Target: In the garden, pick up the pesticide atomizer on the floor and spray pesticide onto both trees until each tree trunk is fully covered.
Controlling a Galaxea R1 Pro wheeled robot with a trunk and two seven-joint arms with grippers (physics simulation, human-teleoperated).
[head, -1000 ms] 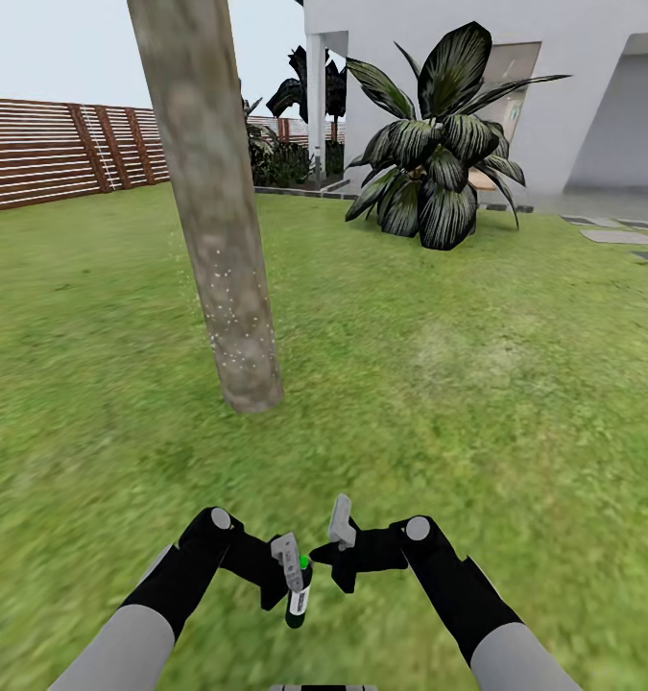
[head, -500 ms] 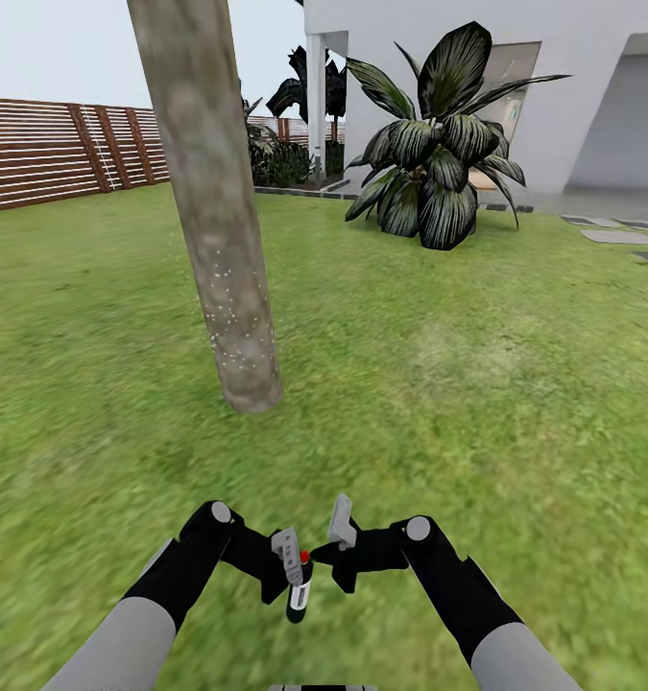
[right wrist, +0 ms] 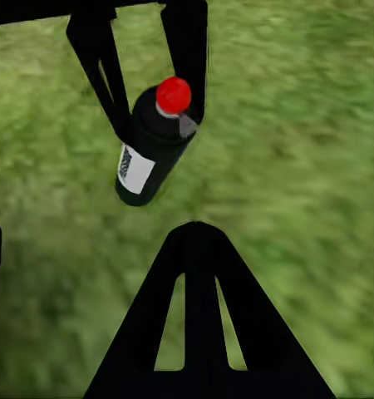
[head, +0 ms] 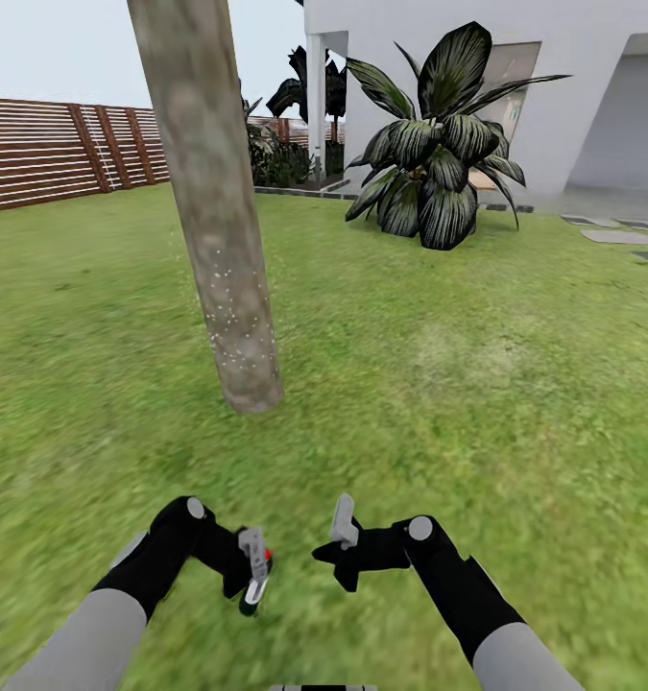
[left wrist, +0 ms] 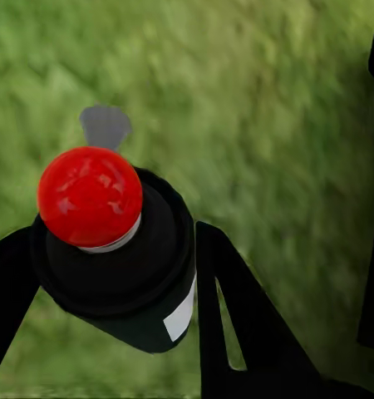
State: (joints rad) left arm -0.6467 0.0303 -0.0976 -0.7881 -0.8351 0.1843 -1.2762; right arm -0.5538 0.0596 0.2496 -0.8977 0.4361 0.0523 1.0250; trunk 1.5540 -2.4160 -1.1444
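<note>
One tree trunk (head: pixel 218 240), thick and mottled grey-beige, rises from the lawn ahead and left of centre, with pale specks on its lower part. My left gripper (head: pixel 255 568) is shut on the pesticide atomizer (head: pixel 252 595), a small dark bottle with a white label and a red top. It hangs low over the grass, well short of the trunk. The left wrist view has the atomizer (left wrist: pixel 112 258) held between both black fingers. In the right wrist view the atomizer (right wrist: pixel 152 145) hangs over grass. My right gripper (head: pixel 335 537) is shut and holds nothing, just right of the bottle.
Green grass (head: pixel 439 384) spreads all around. A broad-leaved dark plant (head: pixel 439 163) stands before the white house (head: pixel 564 96) at the back right. A brown slat fence (head: pixel 45 154) runs along the back left. Grey stepping stones (head: pixel 616 235) lie at the far right.
My left arm has swung left, carrying the atomizer away from the right gripper. The bottle's spot went from green to red. The right arm stayed put.
</note>
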